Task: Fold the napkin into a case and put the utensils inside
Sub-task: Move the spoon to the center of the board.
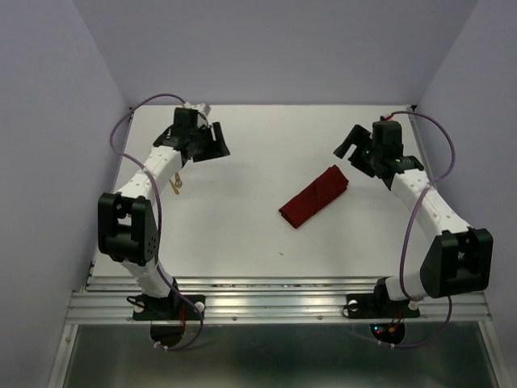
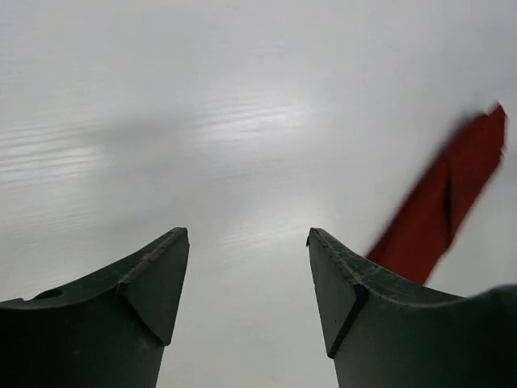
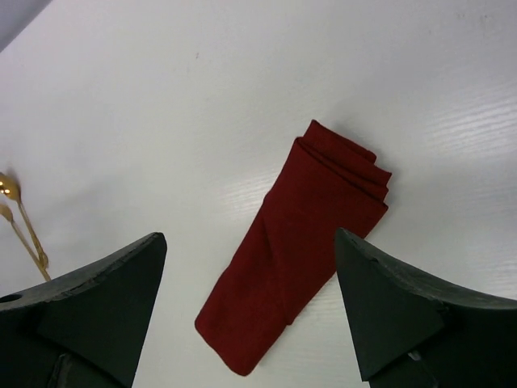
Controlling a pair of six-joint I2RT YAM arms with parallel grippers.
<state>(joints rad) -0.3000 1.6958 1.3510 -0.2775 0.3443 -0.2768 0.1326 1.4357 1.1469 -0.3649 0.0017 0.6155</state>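
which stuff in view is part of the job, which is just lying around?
Job:
- napkin, folded into a narrow case, mid-table
- gold utensils, beside the left arm, not in the napkin

Not job:
- no loose clutter visible
- only fixtures: table, metal rail

Left wrist view: case (image 2: 436, 210) motion-blurred, lower end hidden behind my left jaws. Right wrist view: utensils (image 3: 6, 189) cut off by left edge; from above, mostly under my left arm (image 1: 149, 182), spoon/fork indistinguishable.
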